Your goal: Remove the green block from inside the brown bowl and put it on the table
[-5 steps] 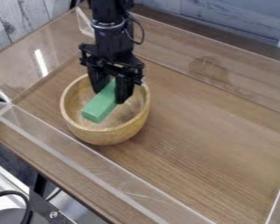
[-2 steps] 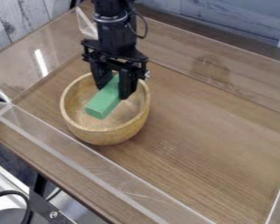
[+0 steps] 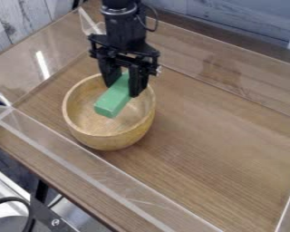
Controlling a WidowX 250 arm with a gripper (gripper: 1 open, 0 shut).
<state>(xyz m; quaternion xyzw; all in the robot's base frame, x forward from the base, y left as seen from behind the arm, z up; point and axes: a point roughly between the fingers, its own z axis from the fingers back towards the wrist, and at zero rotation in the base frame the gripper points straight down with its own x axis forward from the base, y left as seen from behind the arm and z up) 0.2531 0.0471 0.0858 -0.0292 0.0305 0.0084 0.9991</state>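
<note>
The brown bowl (image 3: 105, 133) sits on the table (image 3: 214, 127) at the left of the view. The black gripper (image 3: 123, 89) points straight down over the bowl's right half, its fingers shut on the upper end of the green block (image 3: 112, 98). The block hangs tilted, its lower end over the bowl's inside. Whether the block's lower end touches the bowl I cannot tell.
Clear acrylic walls (image 3: 75, 154) edge the tabletop along the front and left. Open wood surface stretches to the right of the bowl. A dark cable (image 3: 14, 217) lies below the table's front edge.
The gripper has carried the green block to the right and slightly up, from the bowl's middle toward its right rim.
</note>
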